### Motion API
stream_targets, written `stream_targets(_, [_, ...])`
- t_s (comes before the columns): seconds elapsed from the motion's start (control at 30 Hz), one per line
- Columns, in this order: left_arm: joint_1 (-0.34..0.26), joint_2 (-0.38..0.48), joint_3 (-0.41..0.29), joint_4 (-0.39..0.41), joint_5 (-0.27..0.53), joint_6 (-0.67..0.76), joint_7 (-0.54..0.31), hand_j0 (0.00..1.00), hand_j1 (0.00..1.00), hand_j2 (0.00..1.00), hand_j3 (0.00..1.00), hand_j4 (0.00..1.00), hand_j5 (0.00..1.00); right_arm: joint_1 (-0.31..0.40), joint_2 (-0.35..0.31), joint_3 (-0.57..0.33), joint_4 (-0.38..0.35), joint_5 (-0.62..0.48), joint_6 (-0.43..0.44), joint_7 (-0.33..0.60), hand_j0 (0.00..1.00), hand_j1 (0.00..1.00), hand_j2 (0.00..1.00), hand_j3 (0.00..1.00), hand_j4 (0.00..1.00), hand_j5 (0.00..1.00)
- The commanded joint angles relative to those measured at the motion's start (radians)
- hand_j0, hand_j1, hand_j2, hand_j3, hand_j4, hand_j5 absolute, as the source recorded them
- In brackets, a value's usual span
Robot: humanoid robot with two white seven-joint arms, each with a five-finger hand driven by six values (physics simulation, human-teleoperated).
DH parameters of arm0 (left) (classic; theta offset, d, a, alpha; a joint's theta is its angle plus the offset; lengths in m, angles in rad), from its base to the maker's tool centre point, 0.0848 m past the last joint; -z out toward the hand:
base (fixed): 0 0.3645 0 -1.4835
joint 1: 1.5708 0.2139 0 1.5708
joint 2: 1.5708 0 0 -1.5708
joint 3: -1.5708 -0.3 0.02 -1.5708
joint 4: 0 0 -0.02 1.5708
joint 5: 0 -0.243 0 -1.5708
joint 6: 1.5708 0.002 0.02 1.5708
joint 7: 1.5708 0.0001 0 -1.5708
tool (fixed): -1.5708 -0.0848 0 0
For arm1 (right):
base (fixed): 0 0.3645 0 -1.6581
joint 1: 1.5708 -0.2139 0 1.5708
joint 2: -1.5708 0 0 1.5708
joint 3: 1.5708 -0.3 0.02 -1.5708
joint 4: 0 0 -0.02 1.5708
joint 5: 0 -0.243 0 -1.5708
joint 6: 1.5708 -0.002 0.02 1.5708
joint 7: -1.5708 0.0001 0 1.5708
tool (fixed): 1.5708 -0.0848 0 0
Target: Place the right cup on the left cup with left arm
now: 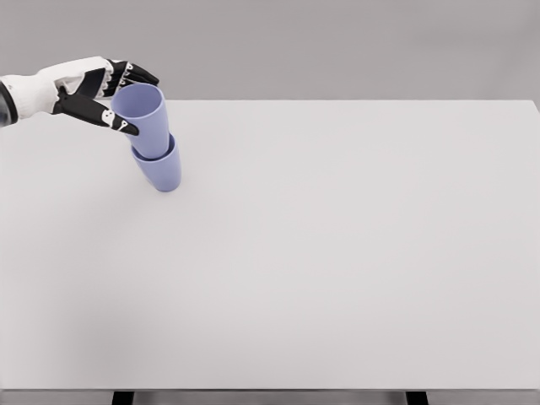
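Two pale blue cups are nested at the table's far left. The upper cup (145,118) sits inside the lower cup (162,171), and the pair leans to the left. My left hand (135,99) comes in from the upper left and is shut on the upper cup near its rim. Its thumb (125,126) lies on the cup's near left side, and its fingers (139,75) curl behind the rim. The lower cup's base rests on the table.
A white table (337,253) fills the view, with its far edge just behind the cups and its front edge at the bottom. Two dark legs show below the front edge.
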Motion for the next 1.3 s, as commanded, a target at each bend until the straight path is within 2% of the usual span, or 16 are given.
stream_targets(0.0, [0.000,-0.003,0.001,0.001,0.003,0.000,0.000,0.74,0.74,0.74,0.74,0.74,0.74,0.000,0.000,0.000,0.000,0.000,0.000,0.000,1.00,1.00,1.00,1.00,1.00,1.00])
stream_targets(0.23, [0.002,-0.020,0.001,0.012,-0.005,-0.003,0.000,0.74,0.74,0.74,0.74,0.74,0.74,0.000,0.000,0.000,0.000,0.000,0.000,0.000,1.00,1.00,1.00,1.00,1.00,1.00])
stream_targets(0.37, [0.003,-0.018,0.001,0.012,-0.005,-0.009,0.000,0.78,0.78,0.78,0.78,0.78,0.78,0.000,0.000,0.000,0.000,0.000,0.000,0.000,1.00,1.00,1.00,1.00,1.00,1.00])
stream_targets(0.4, [0.005,-0.017,0.001,0.010,-0.005,-0.011,0.000,0.85,0.85,0.85,0.85,0.85,0.85,0.000,0.000,0.000,0.000,0.000,0.000,0.000,1.00,1.00,1.00,1.00,1.00,1.00])
stream_targets(0.5, [0.006,-0.017,0.001,0.009,-0.006,-0.011,0.000,0.87,0.87,0.87,0.87,0.87,0.87,0.000,0.000,0.000,0.000,0.000,0.000,0.000,1.00,1.00,1.00,1.00,1.00,1.00])
stream_targets(0.53, [0.008,-0.015,0.001,0.007,-0.006,-0.011,0.000,0.93,0.93,0.93,0.93,0.93,0.93,0.000,0.000,0.000,0.000,0.000,0.000,0.000,1.00,1.00,1.00,1.00,1.00,1.00])
stream_targets(1.27, [0.006,-0.007,0.004,-0.004,-0.005,-0.011,0.000,0.94,0.94,0.94,0.94,0.94,0.94,0.000,0.000,0.000,0.000,0.000,0.000,0.000,1.00,1.00,1.00,1.00,1.00,1.00])
